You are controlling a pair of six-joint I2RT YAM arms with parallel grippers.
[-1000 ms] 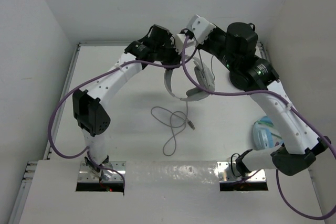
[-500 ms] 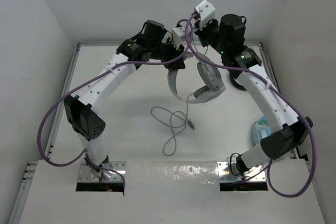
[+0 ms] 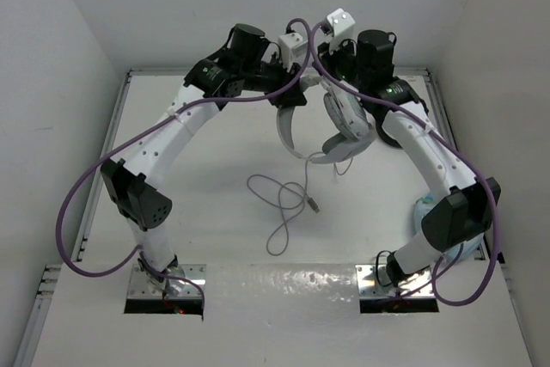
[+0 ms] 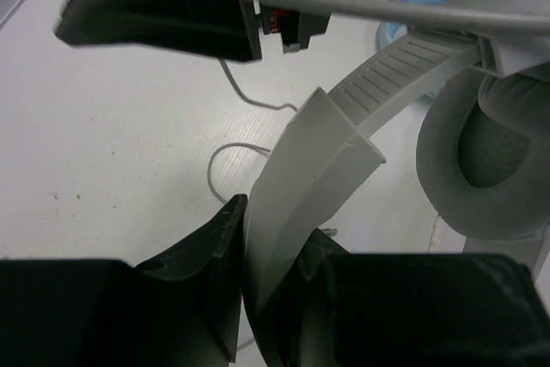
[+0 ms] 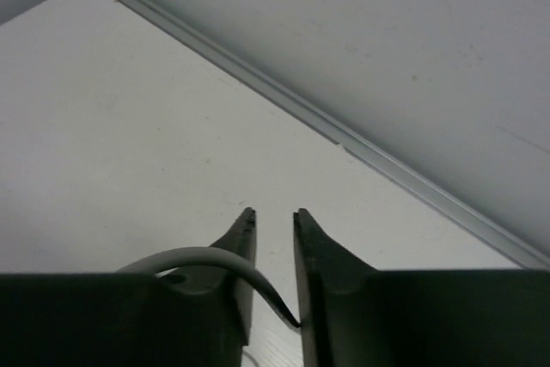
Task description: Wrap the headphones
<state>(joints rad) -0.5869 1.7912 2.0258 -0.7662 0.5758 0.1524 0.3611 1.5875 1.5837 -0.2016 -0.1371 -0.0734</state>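
Your left gripper (image 4: pixel 268 298) is clamped on the headband (image 4: pixel 322 156) of the headphones (image 3: pixel 331 139), which hang over the far middle of the table (image 3: pixel 198 186). From the fingers the band runs away to the right and ends at an earcup (image 4: pixel 481 169); only the left wrist view shows its padded face. Your right gripper (image 5: pixel 274 214) is opening around the thin grey cable (image 5: pixel 202 256). The top view shows the rest of the cable looped loosely on the table, nearer you.
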